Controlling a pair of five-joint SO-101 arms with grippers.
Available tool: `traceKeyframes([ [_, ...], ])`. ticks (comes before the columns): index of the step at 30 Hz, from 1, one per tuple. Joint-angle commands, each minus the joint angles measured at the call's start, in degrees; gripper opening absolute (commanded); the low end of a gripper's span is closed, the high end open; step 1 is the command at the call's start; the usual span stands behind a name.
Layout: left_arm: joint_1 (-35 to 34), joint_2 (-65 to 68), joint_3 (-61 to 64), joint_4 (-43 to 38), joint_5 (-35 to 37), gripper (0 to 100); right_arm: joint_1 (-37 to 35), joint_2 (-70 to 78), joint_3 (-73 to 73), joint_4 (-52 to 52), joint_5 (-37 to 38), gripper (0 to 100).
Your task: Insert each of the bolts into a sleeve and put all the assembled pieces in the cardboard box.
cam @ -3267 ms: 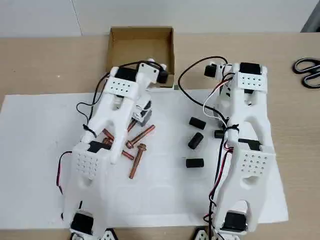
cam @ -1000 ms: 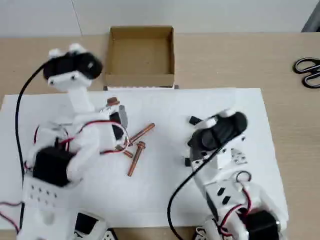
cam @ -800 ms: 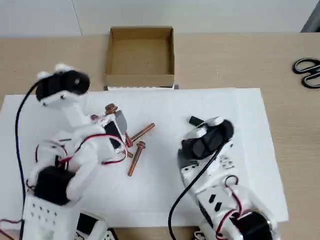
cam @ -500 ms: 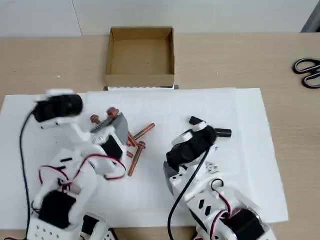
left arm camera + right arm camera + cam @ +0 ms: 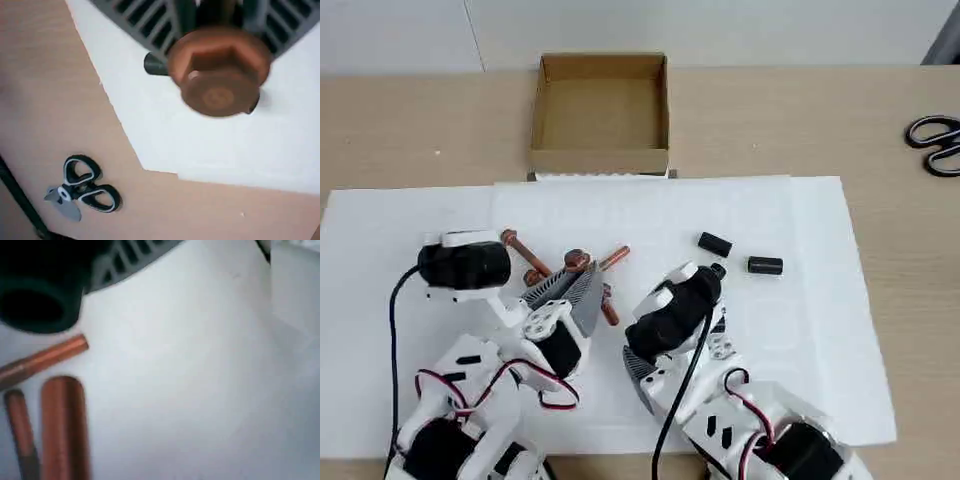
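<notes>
Grip comes first: your left gripper [image 5: 576, 282] is clamped on a copper bolt [image 5: 217, 75], whose hex head stands out between the grey jaws. Just beside it, your right gripper [image 5: 713, 282] pinches a black sleeve [image 5: 40, 295] at its tip, and a narrow strip of white paper [image 5: 650, 215] lies between the two. Around the left gripper lie the loose bolts [image 5: 613, 258], crossing each other close under it, so there is little room on that side. Two loose sleeves [image 5: 714, 244] lie just beyond the right gripper, apart from each other. Farther out you have a bare band of paper up to its far edge, which meets the front wall of the cardboard box [image 5: 600, 160]. The scissors [image 5: 935, 145] lie well apart, off the paper near the right edge of the table [image 5: 420, 110].
</notes>
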Motion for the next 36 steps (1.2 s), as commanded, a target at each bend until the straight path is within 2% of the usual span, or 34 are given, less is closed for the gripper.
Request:
traceKeyframes([
  [1,0.26,-0.79,-0.48,-1.76,-0.35,0,-0.57,-0.4,0.53,-1.54,-0.62,0.3],
  [9,5.54,-0.88,-1.54,-1.76,-0.18,0,-0.57,-0.4,0.88,-1.54,-0.62,0.3],
  [36,5.8,-0.62,0.13,-2.55,-0.35,0,-2.51,-0.84,-0.18,-4.88,-0.26,0.3],
])
